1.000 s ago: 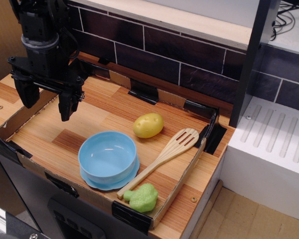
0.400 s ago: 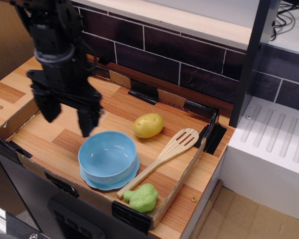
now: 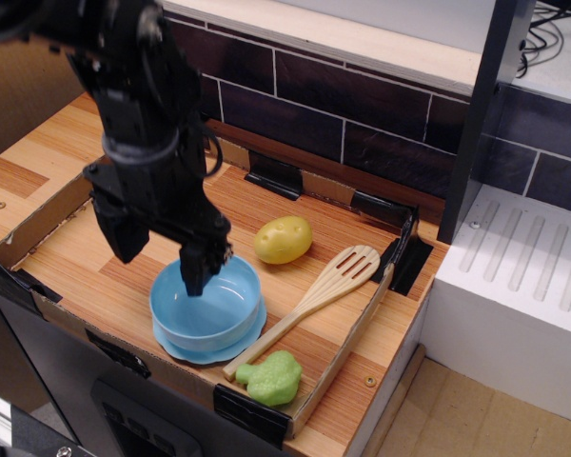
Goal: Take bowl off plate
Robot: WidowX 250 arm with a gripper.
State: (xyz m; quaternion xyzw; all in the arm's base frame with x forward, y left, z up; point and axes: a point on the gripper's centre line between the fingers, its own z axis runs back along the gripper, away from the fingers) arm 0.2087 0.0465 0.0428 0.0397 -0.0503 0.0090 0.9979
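Observation:
The light blue bowl [image 3: 212, 309] sits upright on the flat light blue plate [image 3: 212, 353], whose rim shows only along the front. Both are at the front of the wooden tray. My black gripper [image 3: 159, 259] is open and hangs just above the bowl's left rim. One finger reaches over the bowl's inner left side and the other is outside, to the left. It holds nothing.
A yellow potato [image 3: 284, 238] lies behind the bowl. A wooden slotted spatula [image 3: 313, 300] lies to the bowl's right, touching the plate's edge. A green toy [image 3: 270, 377] sits at the front right. The tray's cardboard walls [image 3: 38, 224] ring the area; a dark tiled wall stands behind.
My gripper has moved right and toward the front from the tray's back left to the bowl's left rim. It stays open. The bowl and plate have not moved.

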